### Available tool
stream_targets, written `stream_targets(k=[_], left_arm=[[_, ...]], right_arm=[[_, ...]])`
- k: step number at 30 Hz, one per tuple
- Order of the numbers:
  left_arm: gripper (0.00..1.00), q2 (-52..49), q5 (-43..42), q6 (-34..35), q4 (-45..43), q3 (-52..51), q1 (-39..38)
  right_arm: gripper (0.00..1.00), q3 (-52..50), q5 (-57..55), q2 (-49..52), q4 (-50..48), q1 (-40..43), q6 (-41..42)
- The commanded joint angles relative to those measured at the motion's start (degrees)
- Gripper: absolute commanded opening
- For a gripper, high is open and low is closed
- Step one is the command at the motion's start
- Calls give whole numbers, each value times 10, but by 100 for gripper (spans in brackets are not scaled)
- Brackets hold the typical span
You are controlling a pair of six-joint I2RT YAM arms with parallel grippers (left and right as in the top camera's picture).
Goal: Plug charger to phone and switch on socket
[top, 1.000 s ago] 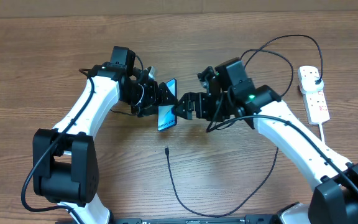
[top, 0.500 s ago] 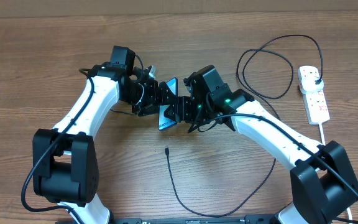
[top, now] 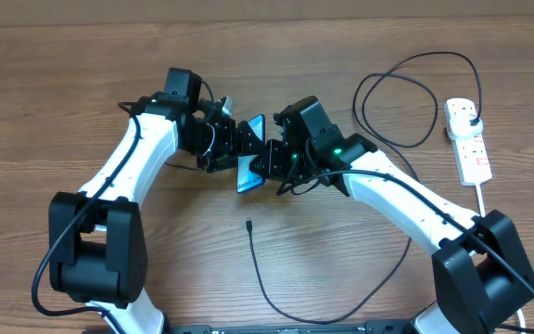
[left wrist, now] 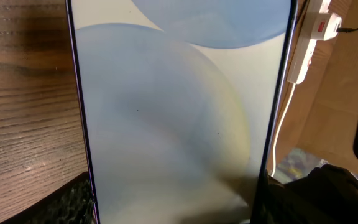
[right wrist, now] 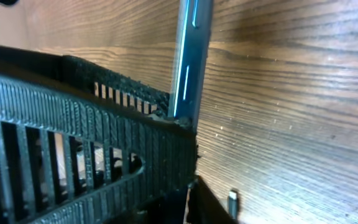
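Observation:
The phone (top: 247, 174) is held tilted above the table between both arms. My left gripper (top: 237, 148) is shut on it across its width; in the left wrist view its pale blue-white screen (left wrist: 179, 112) fills the frame, with a dark finger (left wrist: 67, 202) at each lower corner. My right gripper (top: 267, 160) has come in from the right and is shut on the phone's thin edge (right wrist: 188, 62), its ribbed finger (right wrist: 73, 143) pressed against it. The charger cable (top: 267, 288) lies on the wood, its connector tip (top: 249, 224) (right wrist: 232, 202) free below the phone. The socket (top: 468, 141) (left wrist: 316, 25) lies at the far right.
A white plug (top: 472, 113) sits in the socket's far end, and the black cable loops (top: 397, 93) across the wood behind my right arm. The socket's thick white cord (top: 483, 199) runs toward the near right edge.
My right arm swung left to the phone and its jaws closed from wide open onto the phone's edge. The left arm and the phone stayed put.

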State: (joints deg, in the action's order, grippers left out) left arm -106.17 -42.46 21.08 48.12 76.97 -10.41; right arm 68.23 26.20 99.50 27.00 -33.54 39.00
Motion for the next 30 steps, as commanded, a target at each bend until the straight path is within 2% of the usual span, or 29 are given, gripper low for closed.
stream_targets(k=[1, 5, 8, 13, 20, 26, 30], left_arm=[[74, 14, -24, 1, -3, 4, -1], [76, 14, -24, -3, -2, 4, -1], [81, 14, -23, -5, -4, 4, -1], [83, 14, -35, -8, -15, 4, 3], [78, 14, -227, -73, -74, 4, 33], [73, 14, -342, -107, -146, 4, 44], [70, 14, -411, -108, -192, 4, 48]], right_arm=[[15, 3, -6, 5, -2, -3, 3], [14, 3, -6, 5, 2, -3, 2], [4, 3, -5, 5, 3, -3, 2], [4, 4, 19, 3, 0, 6, 2], [4, 4, 145, 0, -26, 56, -3], [4, 4, 285, 0, -94, 87, -2], [4, 4, 309, 0, -117, 106, -2]])
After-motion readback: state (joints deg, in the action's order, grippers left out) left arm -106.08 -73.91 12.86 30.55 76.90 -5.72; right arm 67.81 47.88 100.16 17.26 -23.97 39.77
